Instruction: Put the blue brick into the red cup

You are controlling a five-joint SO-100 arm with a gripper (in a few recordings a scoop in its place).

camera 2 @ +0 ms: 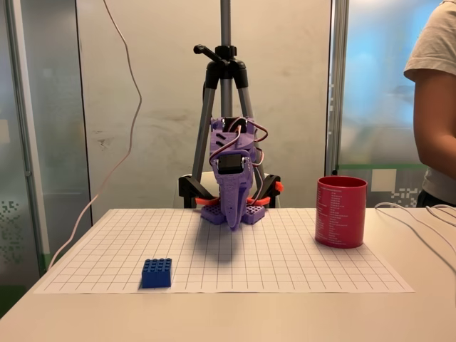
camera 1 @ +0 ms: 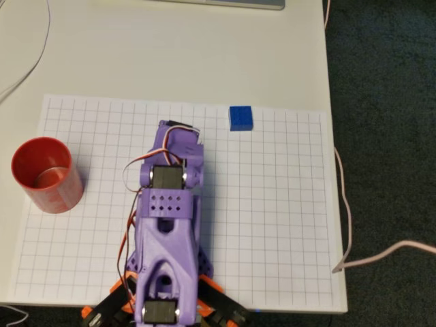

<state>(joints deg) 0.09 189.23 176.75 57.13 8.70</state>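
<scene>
The blue brick (camera 1: 240,117) (camera 2: 157,273) lies on the grid sheet, near the sheet's far edge in the overhead view and at the front left in the fixed view. The red cup (camera 1: 46,175) (camera 2: 341,211) stands upright at the sheet's opposite side, and its inside looks empty from above. My purple gripper (camera 1: 176,136) (camera 2: 233,222) hangs between them, pointing down with its tips just above the sheet. Its fingers are together and hold nothing. It is well apart from both brick and cup.
The white grid sheet (camera 1: 272,225) covers most of the table. A tripod (camera 2: 225,85) stands behind the arm's base. A person (camera 2: 436,107) stands at the right edge of the fixed view. Cables (camera 1: 344,204) run along the table's right edge, where dark floor begins.
</scene>
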